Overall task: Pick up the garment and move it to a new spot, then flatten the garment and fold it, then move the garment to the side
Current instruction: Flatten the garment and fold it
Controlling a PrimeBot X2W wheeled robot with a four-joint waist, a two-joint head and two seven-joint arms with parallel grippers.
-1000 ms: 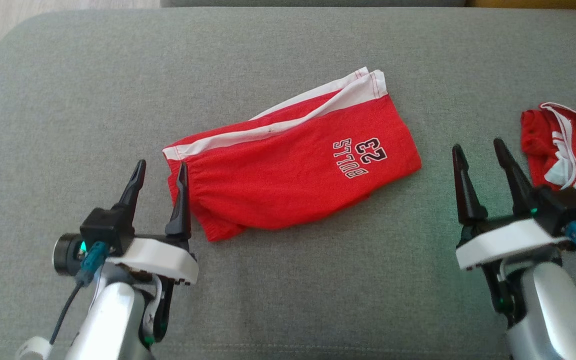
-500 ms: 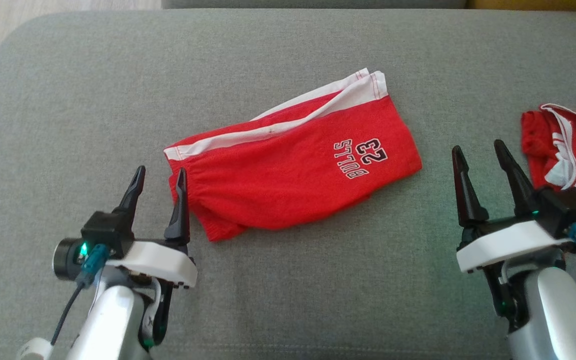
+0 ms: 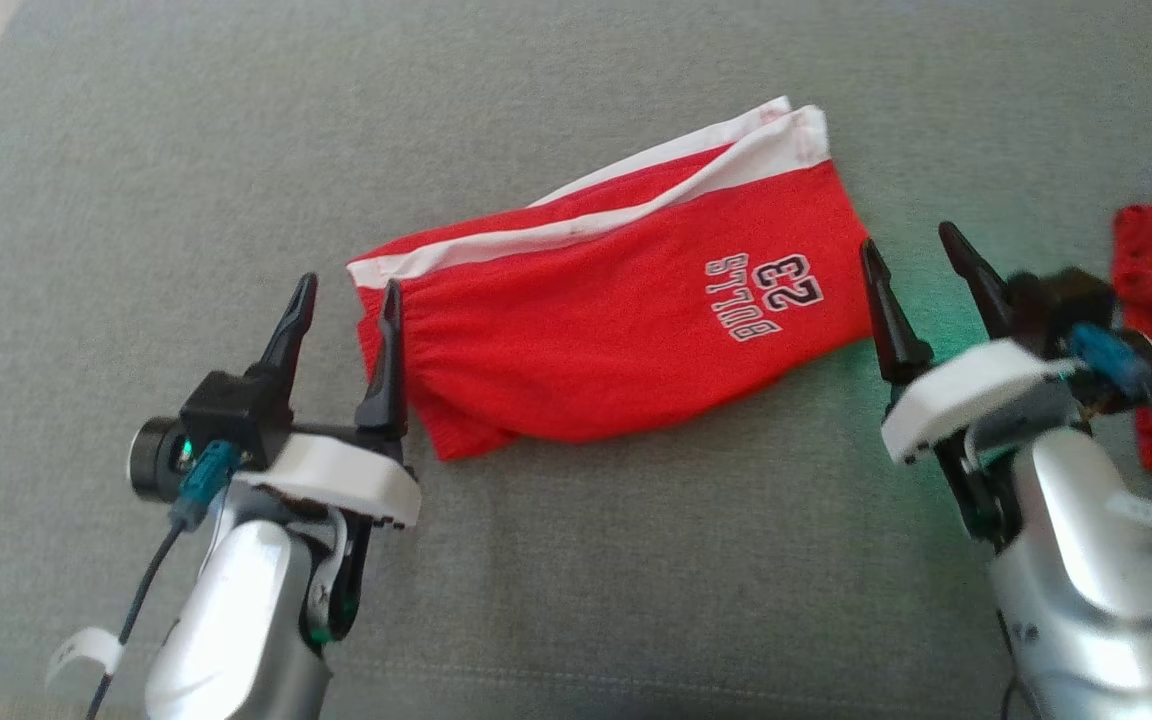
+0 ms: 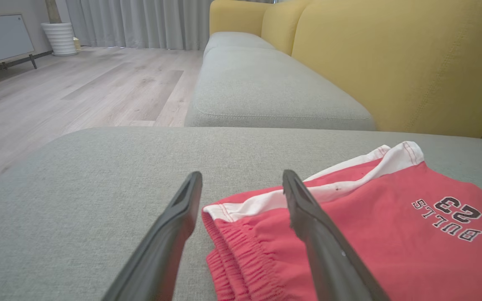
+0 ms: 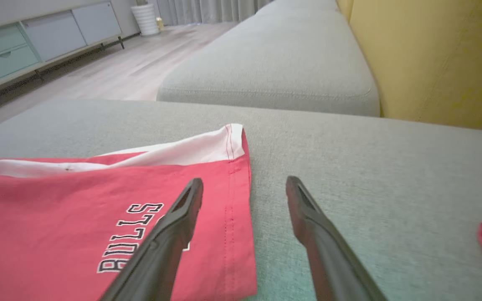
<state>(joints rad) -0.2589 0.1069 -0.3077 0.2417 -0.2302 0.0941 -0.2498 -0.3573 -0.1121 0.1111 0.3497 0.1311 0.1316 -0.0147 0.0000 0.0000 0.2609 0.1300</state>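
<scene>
Grey upholstered seat cushion, with a yellow backrest beyond it in the wrist views. Item: red shorts with a white side stripe and "BULLS 23" print. They lie flat, their long axis spanning from the left gripper to the right gripper, with the right-hand end angled slightly further off. Left gripper: fingers apart, holding nothing. The gathered waistband sits between and just ahead of its tips, and its inner finger is over the cloth edge. Right gripper: fingers apart, holding nothing. The leg hem falls between its tips, with the inner finger over cloth and the outer over bare cushion. Contact at either end cannot be told. Second red garment: on the outer side of the right gripper, apart from the shorts. Judgement: each arm is nearest one end, which favours a two-ended lift.
</scene>
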